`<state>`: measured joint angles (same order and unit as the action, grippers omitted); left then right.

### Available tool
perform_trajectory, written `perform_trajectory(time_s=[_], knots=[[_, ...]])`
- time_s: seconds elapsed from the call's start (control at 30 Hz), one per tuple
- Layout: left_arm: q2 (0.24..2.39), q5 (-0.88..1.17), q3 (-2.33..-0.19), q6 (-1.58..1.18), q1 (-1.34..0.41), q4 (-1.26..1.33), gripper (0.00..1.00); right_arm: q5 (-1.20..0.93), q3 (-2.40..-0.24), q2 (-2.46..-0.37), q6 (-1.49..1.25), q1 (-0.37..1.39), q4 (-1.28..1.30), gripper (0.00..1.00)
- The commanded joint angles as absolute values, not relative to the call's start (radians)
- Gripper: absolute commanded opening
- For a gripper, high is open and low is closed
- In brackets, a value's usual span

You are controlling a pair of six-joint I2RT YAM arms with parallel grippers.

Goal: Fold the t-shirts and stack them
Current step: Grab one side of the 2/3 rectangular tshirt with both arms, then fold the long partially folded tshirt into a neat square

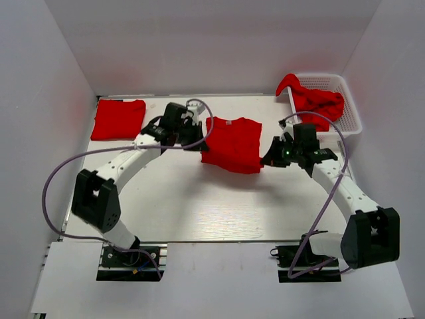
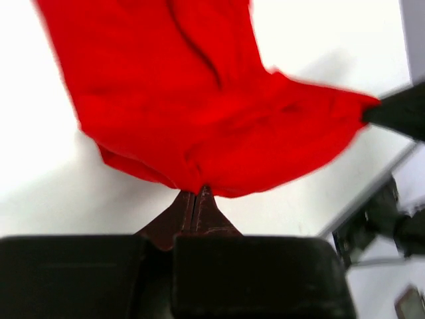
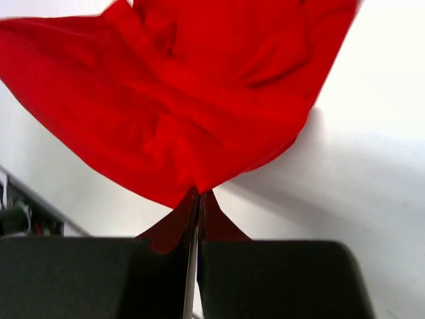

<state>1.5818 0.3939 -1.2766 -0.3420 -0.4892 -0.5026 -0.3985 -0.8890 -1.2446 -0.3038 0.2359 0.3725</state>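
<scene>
At the centre of the top view you hold a bright red short-sleeved cloth t-shirt (image 1: pixel 232 143) between both arms: your left gripper (image 1: pixel 198 139) is pinched on its left edge, your right gripper (image 1: pixel 265 161) on its lower right corner. A folded red t-shirt (image 1: pixel 118 118) lies in the upper left on the white counter (image 1: pixel 186 199); crumpled red t-shirts (image 1: pixel 320 101) fill the white plastic mesh basket (image 1: pixel 353 109), upper right.

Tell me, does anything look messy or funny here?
Yes. A crumpled t-shirt spills over the far-left rim of the white basket instead of lying inside. The folded t-shirt at far left looks neat, and the middle t-shirt is pinched between the left gripper and right gripper.
</scene>
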Motion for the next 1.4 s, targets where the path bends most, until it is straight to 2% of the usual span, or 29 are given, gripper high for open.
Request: perform_trajectory(time_s=[0.0,0.17,0.5,0.7,1.03,1.07,1.13,1.17,1.2,1.23,1.27,1.3,1.37], knots=[[1.669,0.230,-1.449,-0.360,-0.471,-0.579,0.00,-0.322,-0.997,-1.298,-0.324,0.219,0.287,0.00],[1.820,0.146,-1.669,-0.360,-0.460,-0.634,0.00,-0.353,-1.072,-1.400,-0.331,0.192,0.232,0.00],[2.084,0.181,-1.989,-0.342,-0.387,-0.663,0.00,-0.462,-1.199,-1.580,-0.344,0.123,0.186,0.00],[2.163,0.256,-2.036,-0.342,-0.354,-0.591,0.00,-0.577,-1.281,-1.690,-0.347,0.097,0.167,0.00],[2.310,0.327,-2.089,-0.353,-0.345,-0.416,0.02,-0.592,-1.472,-1.951,-0.345,0.066,0.098,0.00],[2.331,0.327,-2.118,-0.353,-0.345,-0.396,0.06,-0.597,-1.489,-1.997,-0.351,0.061,0.077,0.00],[2.387,0.305,-2.157,-0.365,-0.336,-0.351,0.36,-0.588,-1.577,-2.081,-0.371,0.057,0.031,0.03],[2.404,0.292,-2.173,-0.365,-0.336,-0.335,0.54,-0.580,-1.612,-2.147,-0.379,0.054,0.014,0.13],[2.439,0.247,-2.195,-0.398,-0.327,-0.322,0.99,-0.574,-1.749,-2.182,-0.418,0.049,0.014,0.26],[2.454,0.247,-2.251,-0.399,-0.327,-0.313,1.00,-0.590,-1.811,-2.253,-0.428,0.041,0.046,0.89],[2.468,0.236,-2.282,-0.399,-0.316,-0.313,1.00,-0.609,-1.872,-2.310,-0.428,0.038,0.069,0.90],[2.468,0.236,-2.308,-0.399,-0.316,-0.313,1.00,-0.623,-2.020,-2.325,-0.434,0.040,0.096,0.90],[2.459,0.245,-2.332,-0.399,-0.304,-0.313,1.00,-0.609,-2.045,-2.307,-0.396,0.048,0.141,0.90]])
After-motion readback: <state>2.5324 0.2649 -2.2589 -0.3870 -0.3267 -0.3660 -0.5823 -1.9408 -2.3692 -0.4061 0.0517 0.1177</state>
